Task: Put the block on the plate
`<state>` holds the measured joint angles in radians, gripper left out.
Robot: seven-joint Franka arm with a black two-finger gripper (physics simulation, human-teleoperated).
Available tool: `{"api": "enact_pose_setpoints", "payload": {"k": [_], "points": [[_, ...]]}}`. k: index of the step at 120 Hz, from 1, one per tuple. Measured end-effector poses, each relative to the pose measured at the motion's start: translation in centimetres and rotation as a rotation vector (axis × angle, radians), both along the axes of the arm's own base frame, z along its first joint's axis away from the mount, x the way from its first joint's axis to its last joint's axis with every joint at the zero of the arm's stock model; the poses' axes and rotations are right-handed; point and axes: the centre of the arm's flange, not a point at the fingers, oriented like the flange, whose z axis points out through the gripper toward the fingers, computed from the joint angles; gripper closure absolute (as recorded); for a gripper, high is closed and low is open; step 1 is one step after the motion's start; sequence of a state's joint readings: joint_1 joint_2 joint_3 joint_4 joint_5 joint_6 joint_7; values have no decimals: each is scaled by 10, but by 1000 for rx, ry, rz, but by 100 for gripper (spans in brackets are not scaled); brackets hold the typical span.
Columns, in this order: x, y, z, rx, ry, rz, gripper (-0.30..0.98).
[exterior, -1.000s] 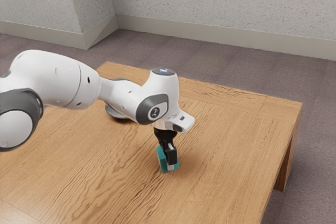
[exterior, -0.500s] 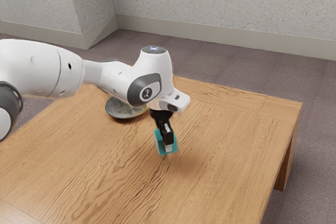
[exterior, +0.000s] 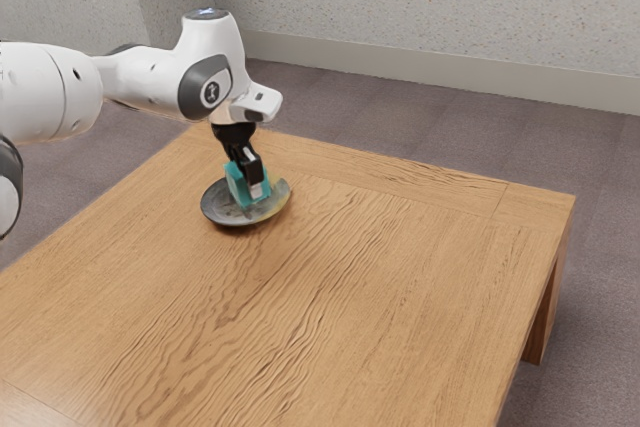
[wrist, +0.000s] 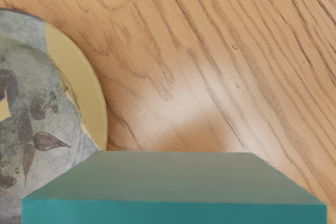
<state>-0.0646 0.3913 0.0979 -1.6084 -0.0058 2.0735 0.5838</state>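
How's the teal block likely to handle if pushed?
Probably rigid: the teal block has straight edges and shows no bulge in the end effector. Unlikely to roll, given its flat faces; might slide instead. Weight: can't tell.

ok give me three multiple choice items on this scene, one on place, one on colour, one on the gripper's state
1. In the exterior view, the block appears against: A) the wall B) the plate C) the floor
2. The block's colour: A) red B) teal C) white
3. The gripper is: A) shut on the block B) open and empty C) shut on the plate

1 B: the block overlaps the plate there.
2 B: both views show teal.
3 A: its fingers flank the block.
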Motion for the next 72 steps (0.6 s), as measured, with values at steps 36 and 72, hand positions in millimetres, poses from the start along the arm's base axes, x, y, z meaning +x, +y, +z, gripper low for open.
{"api": "enact_pose_setpoints", "payload": {"k": [36,72], "points": [[58,86,-38,21,19,68,33],[93,118,-99,26,16,64,32]]}}
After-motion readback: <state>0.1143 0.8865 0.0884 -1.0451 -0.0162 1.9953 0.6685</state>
